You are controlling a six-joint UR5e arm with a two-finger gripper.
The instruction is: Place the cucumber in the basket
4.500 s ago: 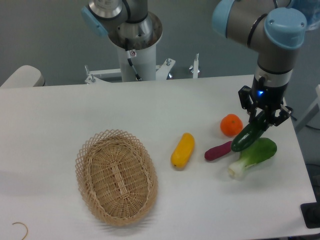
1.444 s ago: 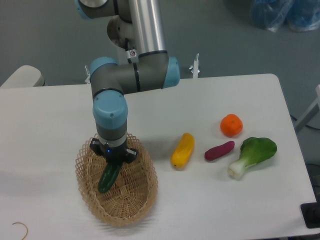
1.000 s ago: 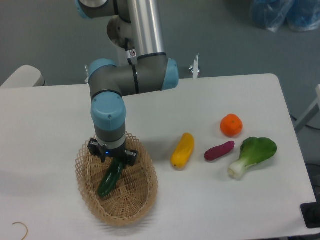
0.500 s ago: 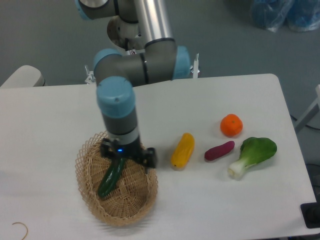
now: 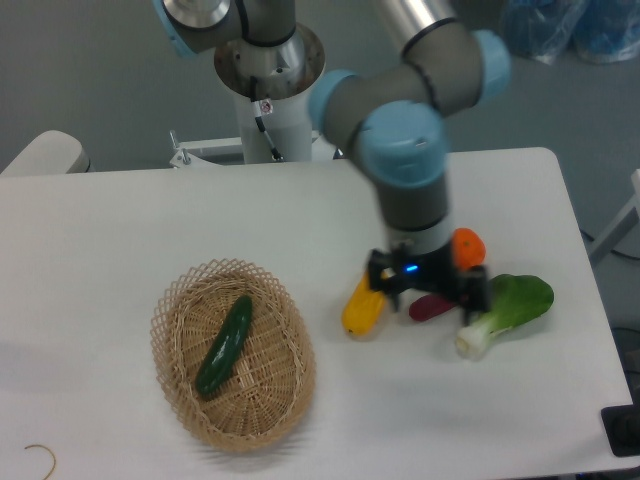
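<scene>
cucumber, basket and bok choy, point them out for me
cucumber [image 5: 224, 346], fixed camera, middle of its body
basket [image 5: 290, 396], fixed camera, woven right wall
bok choy [image 5: 524, 297], fixed camera, green leaf

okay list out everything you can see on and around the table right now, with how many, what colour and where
cucumber: one, dark green, lying inside the basket
basket: one, tan wicker, table's front left
yellow vegetable: one, table centre, partly behind the claw
purple vegetable: one, right of the yellow one, partly hidden
orange fruit: one, behind the purple vegetable
bok choy: one, green and white, far right
table: one, white
arm: one, grey and light blue, over the right-hand vegetables
claw: one, black, holding nothing visible
</scene>
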